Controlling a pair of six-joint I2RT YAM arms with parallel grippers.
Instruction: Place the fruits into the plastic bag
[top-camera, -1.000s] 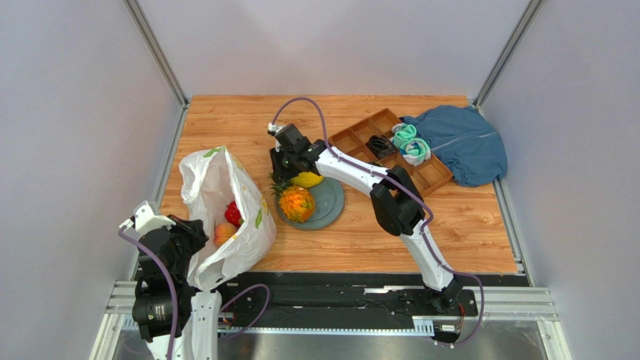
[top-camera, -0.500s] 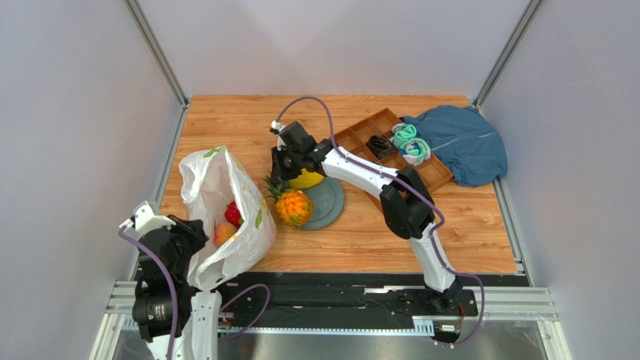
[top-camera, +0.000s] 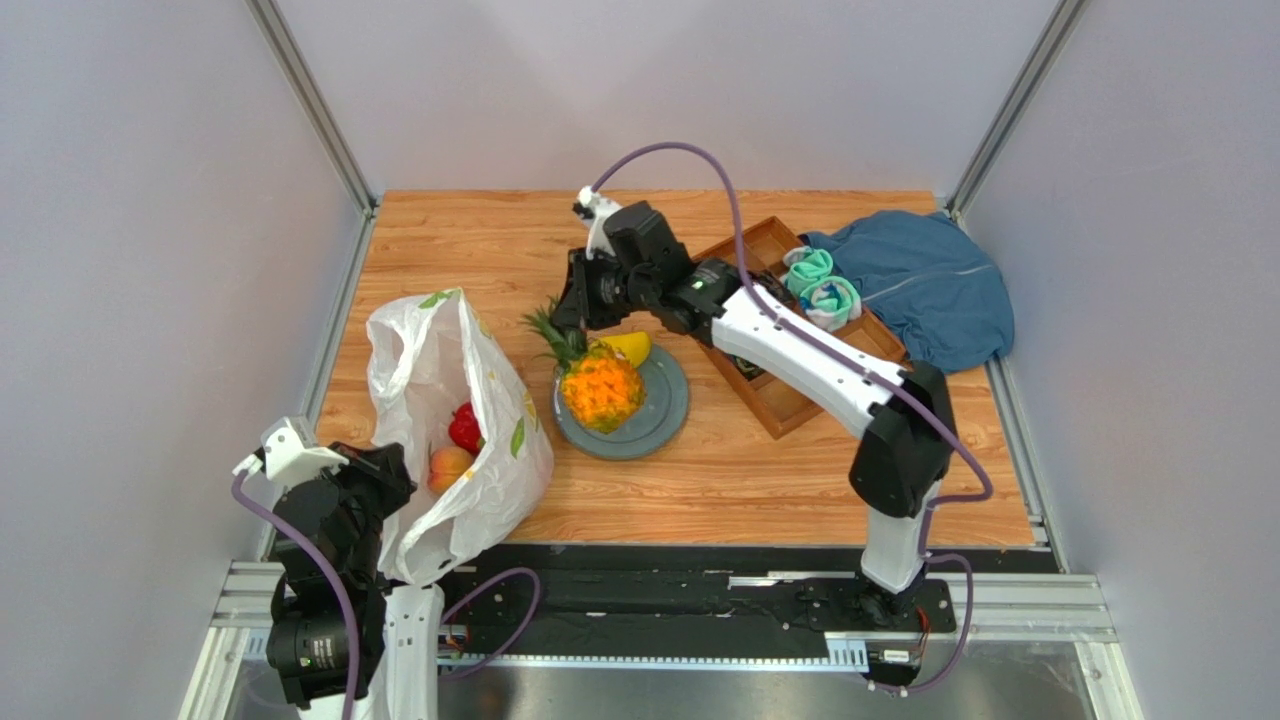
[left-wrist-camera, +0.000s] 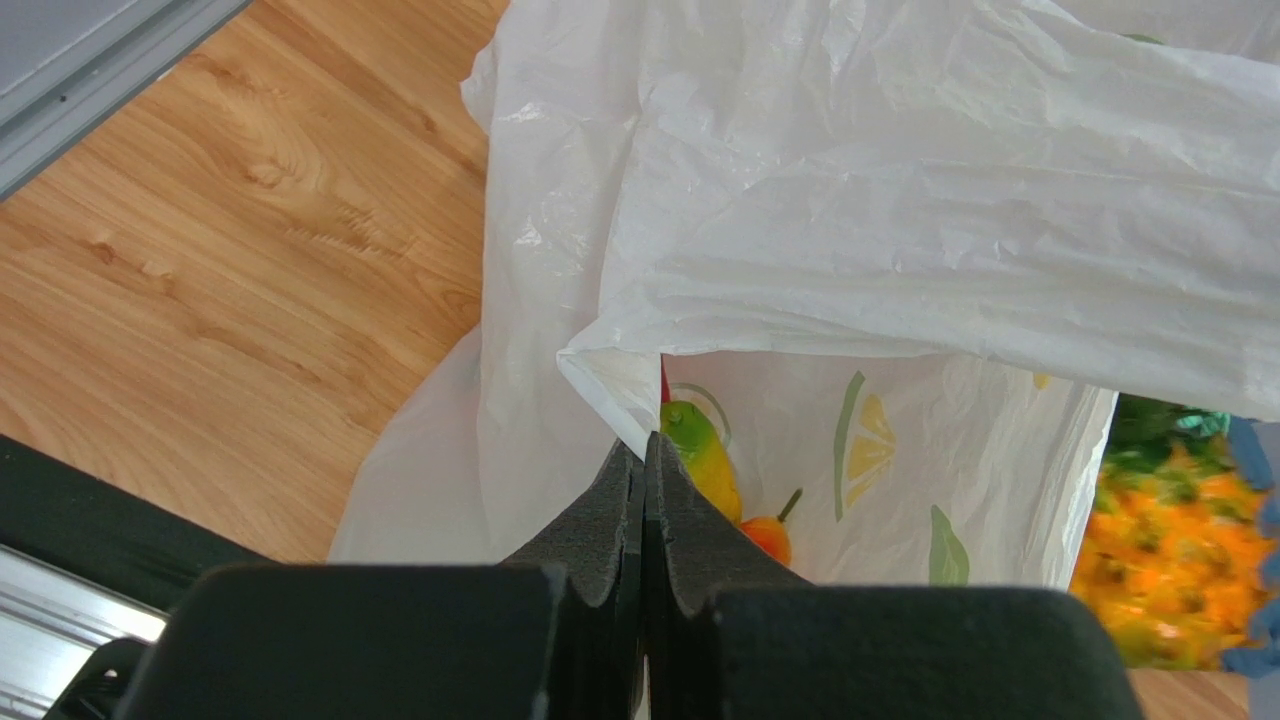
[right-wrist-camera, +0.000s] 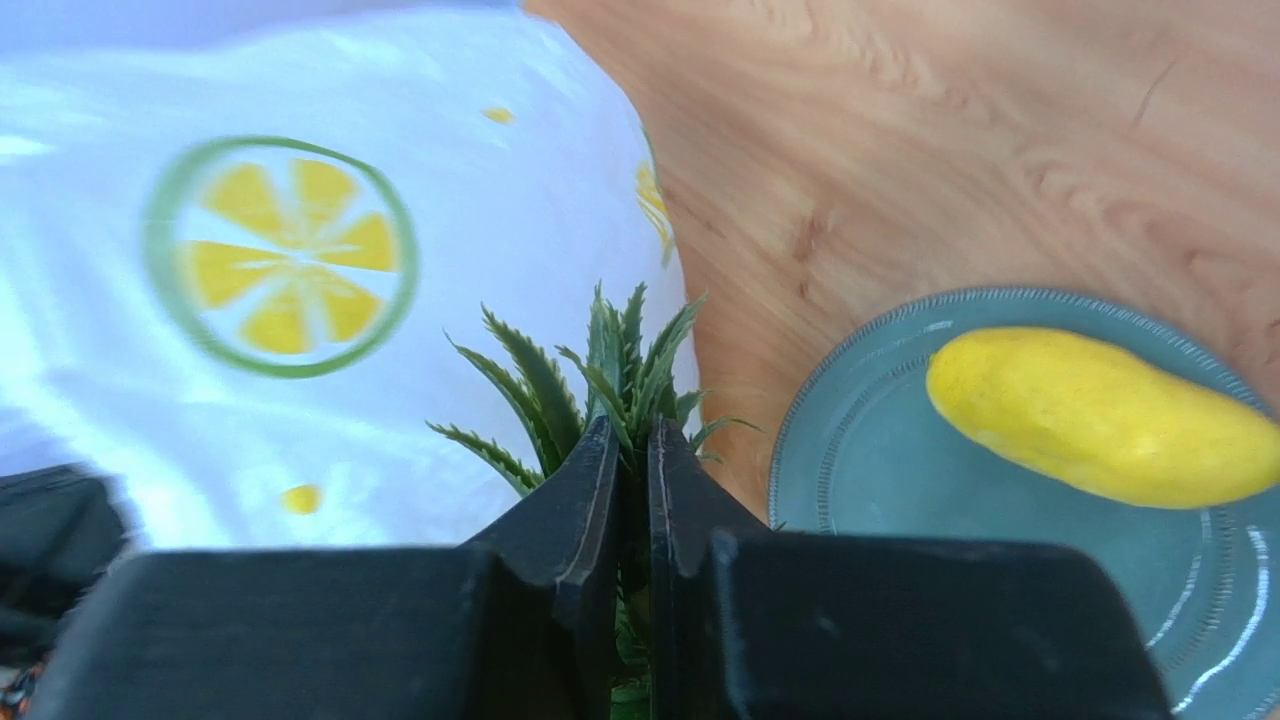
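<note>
The white plastic bag (top-camera: 436, 360) with citrus prints lies at the left, mouth open. My left gripper (top-camera: 376, 483) is shut on the bag's rim (left-wrist-camera: 609, 368). A red fruit (top-camera: 466, 428) and a peach (top-camera: 446, 468) lie inside, and the left wrist view shows a green-yellow fruit (left-wrist-camera: 699, 458) and a small orange one (left-wrist-camera: 766, 536). My right gripper (top-camera: 579, 308) is shut on the green crown (right-wrist-camera: 601, 375) of the orange pineapple (top-camera: 598, 387), which hangs over the grey plate (top-camera: 669, 405). A yellow fruit (top-camera: 628, 348) lies on the plate.
A wooden compartment tray (top-camera: 759, 248) at the back right holds rolled teal socks (top-camera: 819, 285). A blue cloth (top-camera: 924, 285) lies beside it. Metal frame posts stand at the back corners, and the black rail runs along the near edge.
My right gripper has risen and moved slightly sideways with the pineapple's crown in it, and the pineapple now hangs upright. The left gripper and the bag have barely moved.
</note>
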